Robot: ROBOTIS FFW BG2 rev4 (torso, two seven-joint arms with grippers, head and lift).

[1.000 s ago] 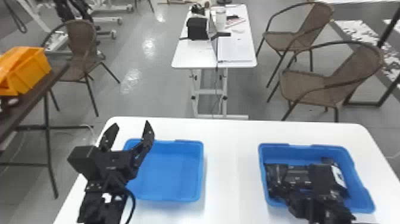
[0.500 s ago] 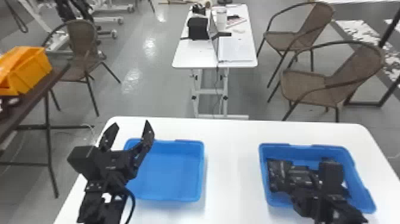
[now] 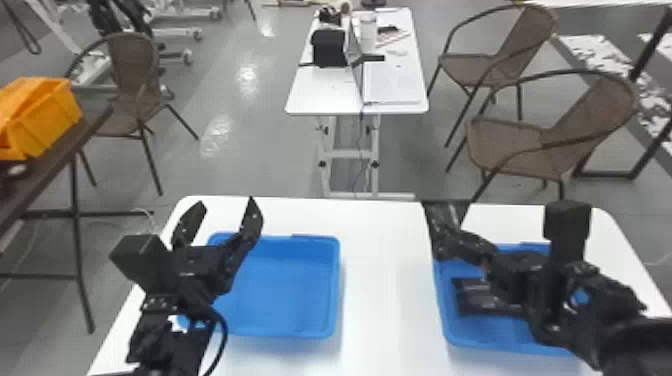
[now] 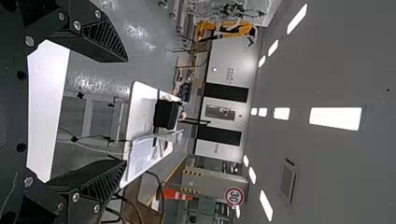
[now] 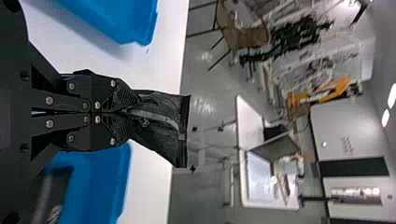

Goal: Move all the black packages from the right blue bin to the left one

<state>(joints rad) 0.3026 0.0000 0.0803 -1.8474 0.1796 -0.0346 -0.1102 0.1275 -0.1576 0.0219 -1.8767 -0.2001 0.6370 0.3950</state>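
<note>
Now the right tool (image 5: pixel 125 112) has lifted a pinched, crumpled black package (image 5: pixel 161 128) over the right blue plastic bin (image 3: pixel 480 341) at ten o'clock, seemingly transfer-ready, while the left tool (image 3: pixel 226 204) gapes wide.

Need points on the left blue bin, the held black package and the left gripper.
Left blue bin (image 3: pixel 287 292): head view, on its bare inner floor.
Held black package (image 5: pixel 161 128): right wrist view, middle of its wrapper.
Left gripper (image 3: pixel 226 202): head view, midway between its open fingertips.
</note>
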